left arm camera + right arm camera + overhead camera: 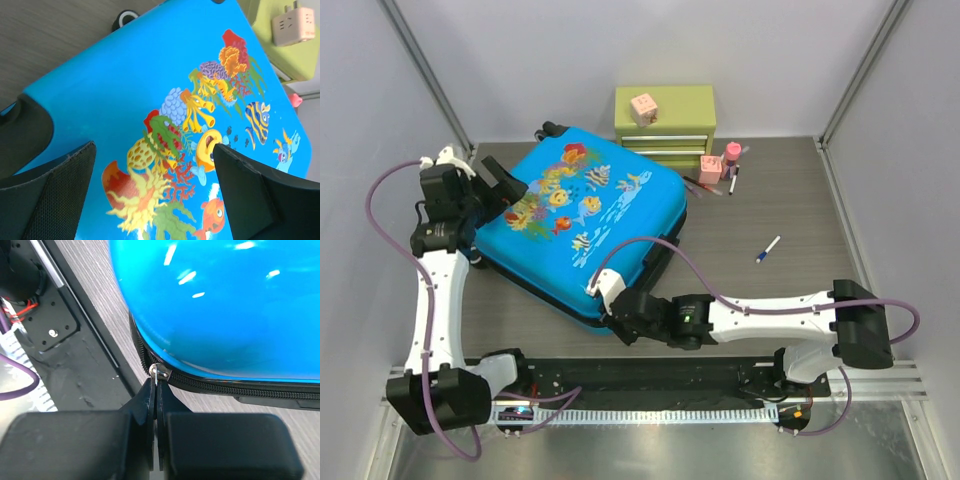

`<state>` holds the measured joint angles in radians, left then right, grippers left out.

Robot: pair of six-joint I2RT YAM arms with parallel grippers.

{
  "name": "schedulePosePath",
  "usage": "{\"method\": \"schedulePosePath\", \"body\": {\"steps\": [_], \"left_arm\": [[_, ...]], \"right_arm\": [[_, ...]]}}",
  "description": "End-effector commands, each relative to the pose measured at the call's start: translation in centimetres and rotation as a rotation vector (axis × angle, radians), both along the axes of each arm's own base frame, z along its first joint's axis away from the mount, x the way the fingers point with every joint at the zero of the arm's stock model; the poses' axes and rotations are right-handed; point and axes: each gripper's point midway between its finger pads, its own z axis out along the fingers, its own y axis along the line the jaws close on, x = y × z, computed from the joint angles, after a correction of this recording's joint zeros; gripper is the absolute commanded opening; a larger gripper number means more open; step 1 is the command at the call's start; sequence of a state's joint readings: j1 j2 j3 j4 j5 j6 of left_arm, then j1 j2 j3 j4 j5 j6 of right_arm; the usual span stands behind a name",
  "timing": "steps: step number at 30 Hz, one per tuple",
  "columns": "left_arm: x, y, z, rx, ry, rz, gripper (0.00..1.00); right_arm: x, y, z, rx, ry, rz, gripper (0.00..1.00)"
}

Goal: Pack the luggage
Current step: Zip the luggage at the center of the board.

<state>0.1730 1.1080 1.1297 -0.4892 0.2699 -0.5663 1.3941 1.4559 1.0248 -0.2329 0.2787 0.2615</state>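
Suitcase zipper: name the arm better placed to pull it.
Right, likely. The right gripper is shut on the zipper pull at the near corner of the luggage; the left gripper hangs open over the lid, far from it.

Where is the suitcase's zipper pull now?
Right wrist view: the zipper pull sits on the suitcase, at its near corner, pinched by the right end effector.

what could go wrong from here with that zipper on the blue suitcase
1. The right end effector seems to pinch the small zipper pull only at its very tips, so it may slip free when dragged round the corner.
2. The left end effector is open over the lid, gripping nothing; a tug on the zipper might slide the luggage across the table.
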Motion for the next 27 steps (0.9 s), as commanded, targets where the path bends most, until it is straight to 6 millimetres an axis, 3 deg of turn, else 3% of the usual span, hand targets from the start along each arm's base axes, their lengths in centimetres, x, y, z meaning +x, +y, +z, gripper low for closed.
{"method": "schedulePosePath", "body": {"steps": [1,2,4,7,10,14,17,19,20,25,27], "left_arm": [[-2.0,1.7,0.8,0.108,0.100,0.077,1.00],[-2.3,2.2,1.9,0.143,0.093,0.107,1.00],[-4.0,4.8,1.3,0.222,0.169,0.236,1.00],[-6.5,6.8,1.8,0.283,0.205,0.352,1.00],[-8.2,6.7,1.5,0.299,0.225,0.344,1.00],[-9.0,5.9,-1.7,0.267,0.299,0.287,1.00],[-8.8,6.8,-3.1,0.214,0.291,0.297,1.00],[-7.6,7.5,-3.2,0.136,0.248,0.292,1.00],[-7.5,8.6,-3.3,0.069,0.236,0.319,1.00],[-3.8,9.4,-1.5,-0.115,0.109,0.367,1.00],[-3.1,10.9,-0.8,-0.137,0.062,0.419,1.00]], "right_arm": [[4.3,3.5,11.9,0.431,-0.051,-0.130,0.01],[4.3,3.7,12.0,0.432,-0.049,-0.118,0.01],[4.5,4.3,11.6,0.417,-0.053,-0.111,0.01],[5.2,4.8,11.4,0.408,-0.051,-0.127,0.01],[6.5,4.2,11.4,0.403,-0.056,-0.170,0.01],[7.8,3.3,11.6,0.415,-0.050,-0.218,0.01],[8.1,3.0,11.9,0.424,-0.050,-0.229,0.01],[8.0,2.8,11.9,0.426,-0.049,-0.228,0.01],[7.9,2.7,12.0,0.427,-0.049,-0.228,0.01],[7.7,1.5,11.1,0.412,-0.053,-0.237,0.01],[7.7,1.2,11.1,0.412,-0.056,-0.239,0.01]]}}
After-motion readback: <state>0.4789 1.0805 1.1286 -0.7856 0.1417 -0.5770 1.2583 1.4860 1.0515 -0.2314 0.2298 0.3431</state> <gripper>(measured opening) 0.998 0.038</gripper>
